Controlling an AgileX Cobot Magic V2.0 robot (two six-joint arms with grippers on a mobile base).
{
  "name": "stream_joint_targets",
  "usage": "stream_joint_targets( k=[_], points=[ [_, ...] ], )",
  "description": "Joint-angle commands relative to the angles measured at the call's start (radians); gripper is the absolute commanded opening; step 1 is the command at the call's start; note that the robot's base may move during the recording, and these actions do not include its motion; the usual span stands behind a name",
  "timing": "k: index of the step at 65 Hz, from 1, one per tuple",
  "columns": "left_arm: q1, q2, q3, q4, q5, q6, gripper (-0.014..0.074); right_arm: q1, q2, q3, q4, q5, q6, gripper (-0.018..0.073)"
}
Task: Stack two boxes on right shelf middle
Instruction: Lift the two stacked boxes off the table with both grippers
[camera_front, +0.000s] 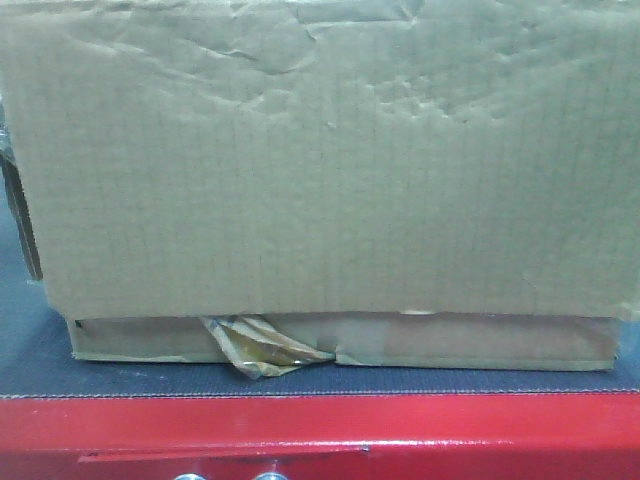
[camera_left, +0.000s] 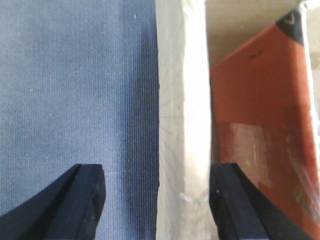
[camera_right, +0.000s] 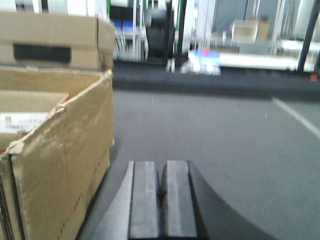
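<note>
Near edge: red-edged tabletop (camera_front: 320, 425), dark mat (camera_front: 30, 350) on it. Flat box (camera_front: 480, 342) w/ torn tape (camera_front: 262, 350) sits on mat, big dented box (camera_front: 320, 170) stacked on top. Left pincer (camera_left: 157, 175) apart, astride a cardboard wall (camera_left: 182, 125). Right pincer (camera_right: 161, 172) together, over mat.

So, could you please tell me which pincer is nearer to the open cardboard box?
Left. The left pincer is open, astride the box wall; the right pincer is shut, with the box beside it, apart.
</note>
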Motion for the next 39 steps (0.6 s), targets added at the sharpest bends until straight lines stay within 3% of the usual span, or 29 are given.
stream_joint_targets(
  k=[1, 13, 20, 34, 39],
  points=[
    [0.002, -0.009, 0.003, -0.002, -0.003, -0.001, 0.0347, -0.004, 0.102, -0.107, 0.012, 0.152, 0.0, -0.0161],
    [0.002, -0.009, 0.003, -0.002, -0.003, -0.001, 0.0347, -0.004, 0.347, -0.311, 0.019, 0.406, 0.0, -0.0161],
    [0.002, -0.009, 0.003, -0.002, -0.003, -0.001, 0.0347, -0.004, 0.439, -0.364, 0.025, 0.405, 0.0, -0.0161],
    [0.002, -0.009, 0.003, -0.004, -0.003, -0.001, 0.0347, -0.004, 0.522, -0.372, 0.14, 0.374, 0.001, -0.0161],
    [0.002, -0.009, 0.003, -0.004, -0.003, -0.001, 0.0347, -0.004, 0.583, -0.416, 0.14, 0.421, 0.019, -0.0158]
  ],
)
